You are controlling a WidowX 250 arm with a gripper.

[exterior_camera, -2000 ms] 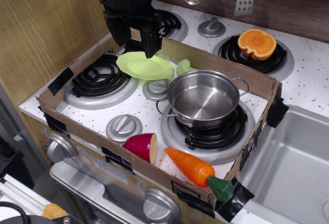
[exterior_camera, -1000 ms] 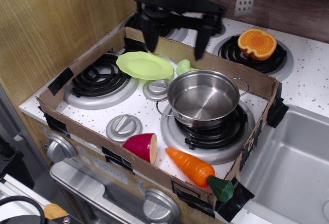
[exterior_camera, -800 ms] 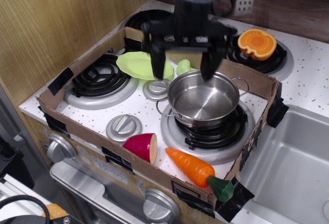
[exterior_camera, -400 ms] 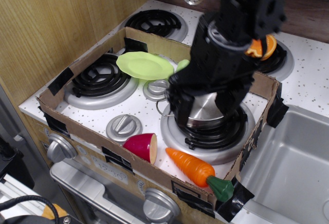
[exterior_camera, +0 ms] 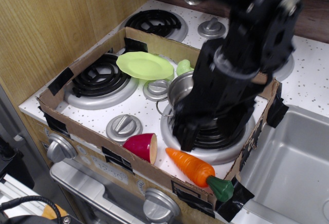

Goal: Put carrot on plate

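My claw point(exterior_camera: 198, 131): low over the front burner, fingers seemingly apart, grasping nothing. Carrot point(exterior_camera: 192, 168): just beside it at 6 o'clock, untouched, long axis 10-to-4, green top at 4. Plate point(exterior_camera: 144, 65): well apart at 10 o'clock.

Orange carrot point(exterior_camera: 189, 166) with a dark green top, lime-green plate point(exterior_camera: 144, 65), red-skinned fruit half point(exterior_camera: 141, 147) with a yellow face, silver pot point(exterior_camera: 180, 88), black arm point(exterior_camera: 231, 70), brown cardboard point(exterior_camera: 87, 54), white speckled stovetop point(exterior_camera: 149, 113), wood-grain wall point(exterior_camera: 46, 23).
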